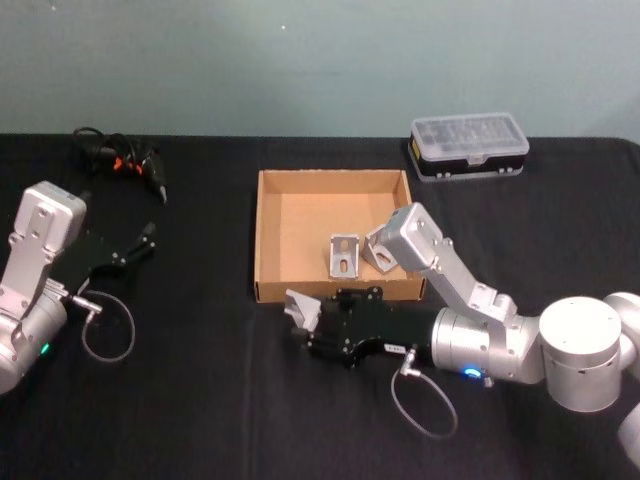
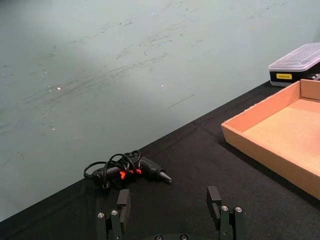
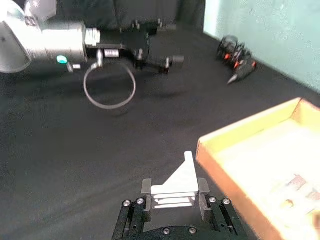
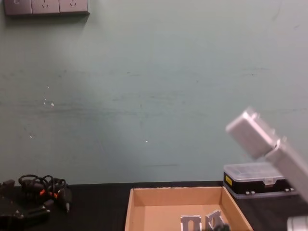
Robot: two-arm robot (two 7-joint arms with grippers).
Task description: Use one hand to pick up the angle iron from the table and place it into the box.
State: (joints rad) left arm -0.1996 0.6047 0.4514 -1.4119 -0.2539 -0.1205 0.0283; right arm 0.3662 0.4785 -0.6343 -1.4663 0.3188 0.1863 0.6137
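Black surface (image 1: 200, 400), carrying all items described below. Tan cardboard box (image 1: 268, 235), open-topped, stands at centre; two angle irons already lie inside it (image 1: 343, 254), near its front wall, one partly hidden behind the right arm.

Right arm (image 1: 520, 345), silver-grey, reaches in from the right, just in front of the box. Its end effector (image 1: 300, 318) points toward the robot's left and sits close to the front left corner of the box, outside the wall. In the right wrist view, the two fingers (image 3: 146, 188) pinch a pale grey angle iron (image 3: 177, 182) between them, its triangular web rising above the fingertips.

Left arm (image 1: 35, 270) rests at the left edge of the surface, its end effector (image 2: 170, 205) spread with nothing between the fingers.

Clear-lidded black organiser case (image 1: 469, 146), behind the box to the right. Bundle of black cables with orange parts (image 1: 122, 160), far left rear.
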